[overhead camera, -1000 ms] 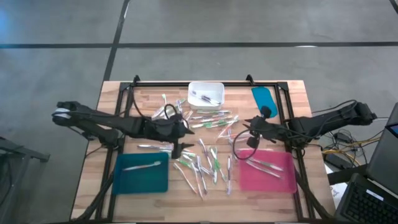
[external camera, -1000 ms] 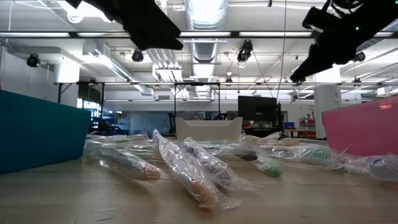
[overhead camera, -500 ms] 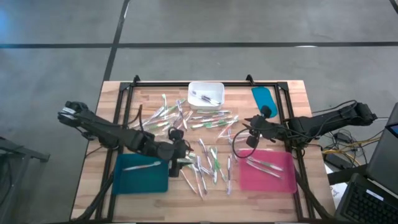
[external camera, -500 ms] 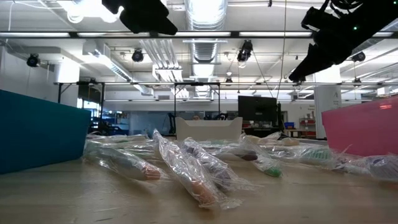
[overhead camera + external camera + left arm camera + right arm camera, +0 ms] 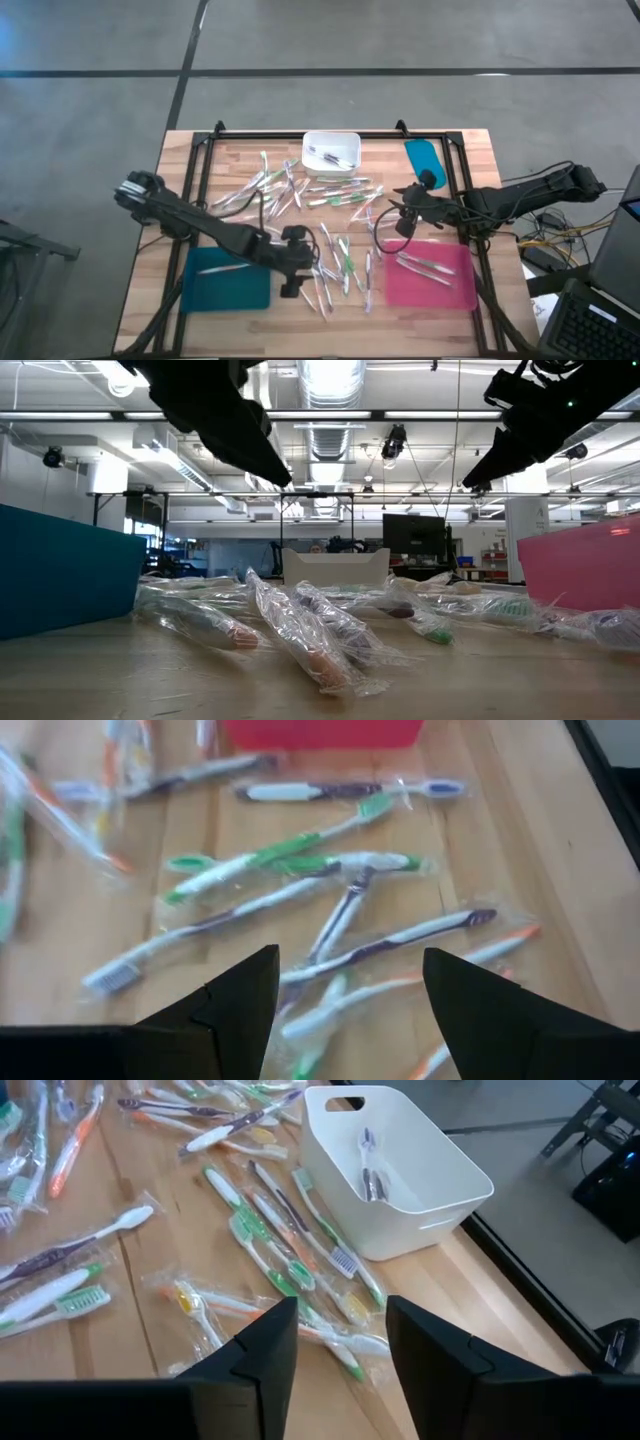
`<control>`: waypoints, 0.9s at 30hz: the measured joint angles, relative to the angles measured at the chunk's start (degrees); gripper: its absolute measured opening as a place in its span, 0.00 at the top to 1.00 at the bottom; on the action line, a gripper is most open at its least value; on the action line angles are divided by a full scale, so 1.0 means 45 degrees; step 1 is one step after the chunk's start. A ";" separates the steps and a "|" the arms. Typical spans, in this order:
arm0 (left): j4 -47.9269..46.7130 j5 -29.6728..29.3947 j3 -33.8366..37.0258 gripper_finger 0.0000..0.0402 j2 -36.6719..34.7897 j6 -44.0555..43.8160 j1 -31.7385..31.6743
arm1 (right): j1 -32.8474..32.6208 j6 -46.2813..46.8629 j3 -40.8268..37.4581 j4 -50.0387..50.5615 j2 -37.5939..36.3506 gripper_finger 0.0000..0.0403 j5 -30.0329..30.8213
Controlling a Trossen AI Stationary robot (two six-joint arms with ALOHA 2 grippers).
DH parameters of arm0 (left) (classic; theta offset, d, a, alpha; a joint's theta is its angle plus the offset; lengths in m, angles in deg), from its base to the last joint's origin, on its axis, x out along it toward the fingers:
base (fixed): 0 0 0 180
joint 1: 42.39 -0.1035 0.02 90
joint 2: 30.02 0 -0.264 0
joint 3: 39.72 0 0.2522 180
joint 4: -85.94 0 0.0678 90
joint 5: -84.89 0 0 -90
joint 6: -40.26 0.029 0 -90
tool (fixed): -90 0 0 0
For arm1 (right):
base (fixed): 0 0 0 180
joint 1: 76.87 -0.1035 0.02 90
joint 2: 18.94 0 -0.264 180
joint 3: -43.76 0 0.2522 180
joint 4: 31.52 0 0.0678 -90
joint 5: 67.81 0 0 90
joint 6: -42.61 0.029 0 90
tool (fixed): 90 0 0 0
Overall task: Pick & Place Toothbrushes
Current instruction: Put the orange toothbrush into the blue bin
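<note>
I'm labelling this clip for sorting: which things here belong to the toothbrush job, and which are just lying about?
Belong to the job:
- loose toothbrushes in wrappers across the table
- teal tray, one brush in it
- pink tray, brushes in it
- white bin, brushes in it
- left tool, open over the pile
- right tool, empty

Just lying about:
- teal lid
- cables beside the table

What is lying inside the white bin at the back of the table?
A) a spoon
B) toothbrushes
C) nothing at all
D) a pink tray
B: the right wrist view shows a couple of toothbrushes lying inside the white bin, and the high view shows them there too.
</note>
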 joint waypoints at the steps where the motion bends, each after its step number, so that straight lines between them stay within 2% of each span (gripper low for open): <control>1: -0.0034 0.0186 -0.0088 0.37 0.0163 -0.0142 0.0020 | 0.0000 0.0000 0.0000 0.0000 0.0004 0.61 0.0000; 6: -0.0765 0.0565 -0.0607 0.37 0.0763 0.0026 0.0292 | 0.0000 -0.0005 0.0000 0.0005 0.0004 0.60 0.0000; 14: -0.0885 0.1687 -0.1148 0.37 0.1616 0.2590 0.0384 | 0.0000 -0.0005 -0.0005 0.0005 0.0004 0.58 0.0000; 18: -0.1592 0.2445 -0.1443 0.37 0.2028 0.3767 0.0385 | 0.0000 -0.0044 -0.0005 0.0005 0.0004 0.61 0.0004; 27: -0.4012 0.2566 -0.2288 0.37 0.2336 0.4410 0.0468 | 0.0000 -0.0112 -0.0005 0.0015 0.0009 0.69 0.0002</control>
